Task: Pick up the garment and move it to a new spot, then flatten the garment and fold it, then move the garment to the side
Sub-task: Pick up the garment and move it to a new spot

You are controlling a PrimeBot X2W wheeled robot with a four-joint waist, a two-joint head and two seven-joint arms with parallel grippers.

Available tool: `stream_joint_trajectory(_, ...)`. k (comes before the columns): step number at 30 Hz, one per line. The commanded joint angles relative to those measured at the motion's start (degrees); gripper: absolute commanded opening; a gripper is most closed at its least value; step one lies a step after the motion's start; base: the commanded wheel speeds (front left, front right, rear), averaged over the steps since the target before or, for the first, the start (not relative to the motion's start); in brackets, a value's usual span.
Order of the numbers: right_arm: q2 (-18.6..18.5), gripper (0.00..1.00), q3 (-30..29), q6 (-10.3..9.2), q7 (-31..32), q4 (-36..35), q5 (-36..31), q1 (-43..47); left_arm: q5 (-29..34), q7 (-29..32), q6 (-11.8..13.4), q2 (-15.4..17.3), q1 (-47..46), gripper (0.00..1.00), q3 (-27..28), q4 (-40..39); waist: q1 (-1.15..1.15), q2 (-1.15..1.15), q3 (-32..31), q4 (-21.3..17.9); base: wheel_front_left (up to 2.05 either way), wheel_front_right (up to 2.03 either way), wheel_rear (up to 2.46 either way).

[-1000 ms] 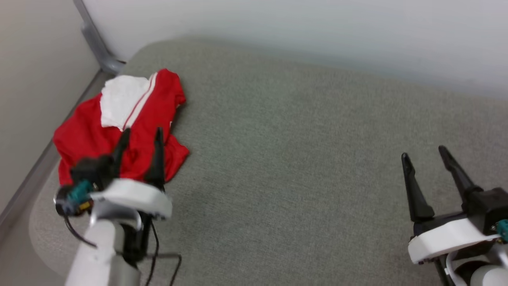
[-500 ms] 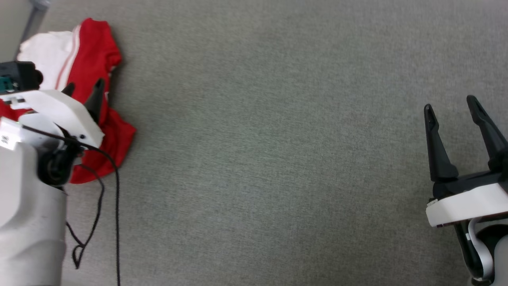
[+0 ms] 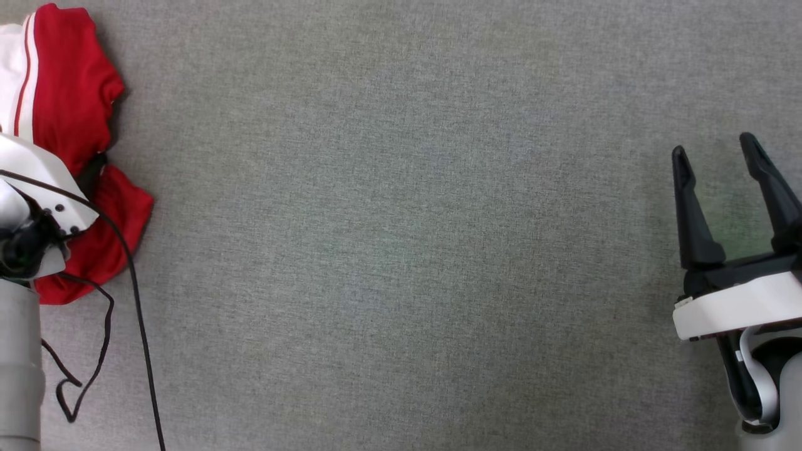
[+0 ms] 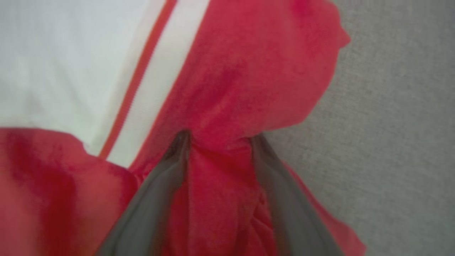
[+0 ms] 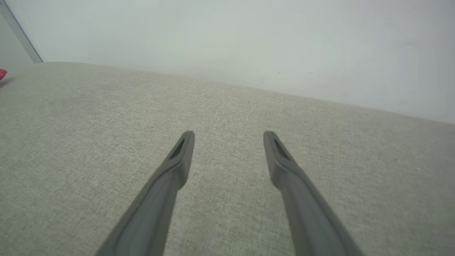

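Head camera looking straight down on the grey fabric tabletop (image 3: 401, 250), left wrist camera pressed close over the red garment (image 4: 249, 71) at the head view's left edge, right wrist camera low, facing the pale wall (image 5: 227, 35) across the same fabric

Item count: one red-and-white garment (image 3: 75, 81); two grippers, namely left gripper (image 4: 220, 138) and right gripper (image 3: 713, 146); one black cable (image 3: 135, 300); one grey fabric surface (image 3: 401, 250); one pale wall (image 5: 249, 42).

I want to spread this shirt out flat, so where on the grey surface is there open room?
Free: the middle of the grey surface, between the garment at the left edge and the open right gripper at the right. Crowded: the left side, where the garment, the left gripper pressed into it and a black cable gather.
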Motion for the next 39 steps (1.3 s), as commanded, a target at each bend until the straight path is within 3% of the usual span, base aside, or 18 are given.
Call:
stream_joint_trajectory(1, 0.29, 1.0, -0.33, -0.04, -0.48, 0.41, 0.17, -0.9, 1.2, -1.48, 0.73, -1.45, 2.88, 0.0, -1.21, 1.31, -0.01, 0.0, -0.82, 0.03, 0.0, 0.0, 0.0)
stream_joint_trajectory(7, 1.22, 1.0, -1.1, -0.04, -1.39, 2.02, 0.23, 0.65, 4.2, -16.53, 1.44, -0.59, 2.29, 0.0, -0.31, -1.71, -0.01, 0.0, -6.1, 0.49, 0.0, 0.0, 0.0)
stream_joint_trajectory(8, 1.94, 1.0, -1.46, -0.04, -1.85, 2.96, 0.5, 1.6, 6.1, -24.76, 1.84, -1.35, 2.88, 0.0, -0.67, -2.63, -0.01, 0.0, -9.86, 0.6, 0.0, 0.0, 0.0)
stream_joint_trajectory(9, 2.17, 1.0, -1.63, -0.04, -1.98, 3.19, 0.51, 2.02, 6.34, -27.26, 1.9, -1.5, 2.93, 0.0, -0.68, -2.98, -0.01, 0.0, -11.1, 0.61, 0.0, 0.0, 0.0)
stream_joint_trajectory(18, 3.39, 1.0, -4.2, -0.04, -2.26, 4.69, 1.05, 6.5, 9.11, -43.25, 0.95, -4.71, 5.31, 0.0, -2.95, -7.66, -0.01, 0.0, -21.44, -1.03, 0.0, 0.0, 0.0)
stream_joint_trajectory(24, 3.49, 1.0, -4.79, -0.04, -1.62, 5.11, 2.8, 9.48, 10.19, -46.3, 1.91, -9.06, 8.13, 0.0, -6.12, -14.69, -0.01, 0.0, -25.83, -4.45, 0.0, 0.0, 0.0)
stream_joint_trajectory(33, 3.52, 1.0, -4.77, -0.04, -1.08, 4.42, 3.94, 11.6, 9.11, -43.92, 0.53, -17.32, 13.73, 0.0, -13.62, -23.23, -0.01, 0.0, -27.01, -11.54, 0.0, 0.0, 0.0)
stream_joint_trajectory(36, 3.5, 1.0, -4.92, -0.04, -1.04, 4.24, 4.38, 11.92, 9.32, -42.84, -0.72, -20.08, 15.45, 0.0, -18.7, -24.32, -0.01, 0.0, -26.07, -14.18, 0.0, 0.0, 0.0)
stream_joint_trajectory(37, 3.51, 1.0, -4.95, -0.03, -1.35, 4.24, 4.77, 11.58, 9.16, -41.8, -1.68, -21.51, 17.17, 0.0, -24.38, -24.37, -0.01, 0.0, -24.59, -16.63, 0.0, 0.0, 0.0)
stream_joint_trajectory(39, 3.52, 1.0, -5.03, -0.04, -1.57, 4.36, 5.06, 11.41, 8.62, -40.74, -2.21, -22.16, 18.64, 0.0, -28.66, -23.62, -0.01, 0.0, -23.49, -17.9, 0.0, 0.0, 0.0)
